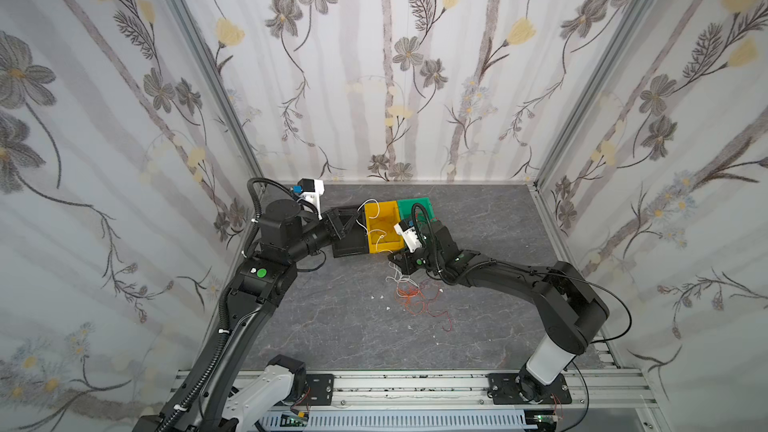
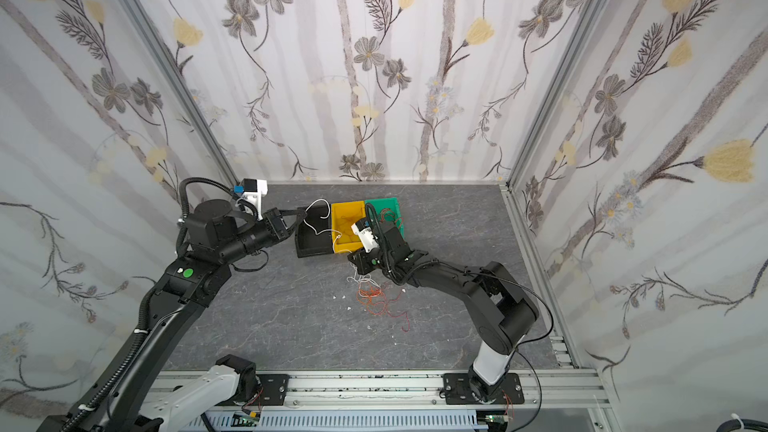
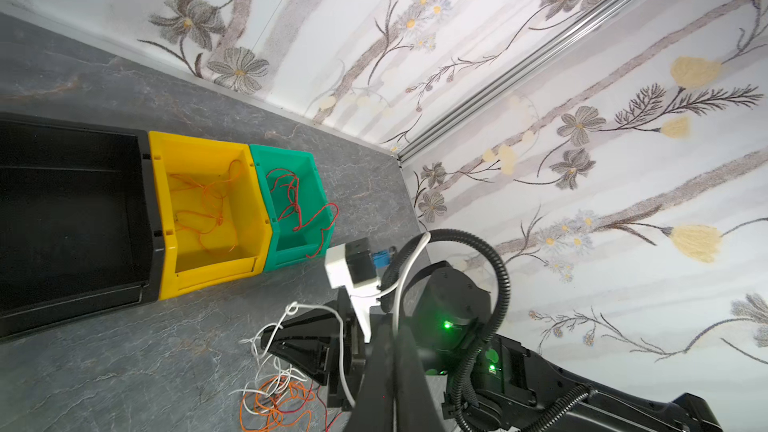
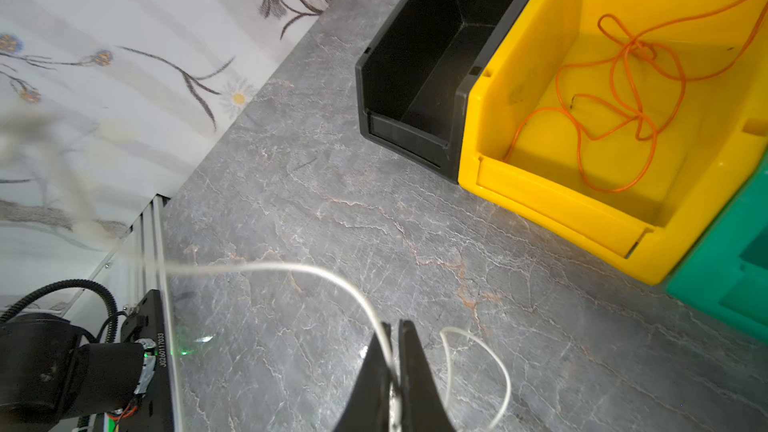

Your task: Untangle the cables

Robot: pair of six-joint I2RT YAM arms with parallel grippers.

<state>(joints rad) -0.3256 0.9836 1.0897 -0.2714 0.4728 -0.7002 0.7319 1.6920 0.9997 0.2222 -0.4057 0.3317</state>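
The cables lie as a tangle of white, orange and red wires (image 1: pixel 411 295) (image 2: pixel 372 295) (image 3: pixel 278 401) on the grey table in front of the bins. One white cable (image 1: pixel 371 203) (image 2: pixel 318 202) runs up out of the tangle and loops over the yellow and black bins. My left gripper (image 1: pixel 358 218) (image 2: pixel 302 214) (image 3: pixel 395 326) is shut on its upper end, above the black bin. My right gripper (image 1: pixel 392 263) (image 2: pixel 353 263) (image 4: pixel 392 338) is shut on a white cable (image 4: pixel 316 272) just above the tangle, which is out of the right wrist view.
Three bins stand side by side at the back: black (image 1: pixel 349 249) (image 3: pixel 145 184), yellow (image 1: pixel 388 248) (image 4: pixel 540 201) with an orange wire (image 3: pixel 208 205) in it, green (image 1: pixel 426 203) (image 3: pixel 266 184) with a red wire (image 3: pixel 291 197). Small white scraps (image 1: pixel 380 297) dot the table.
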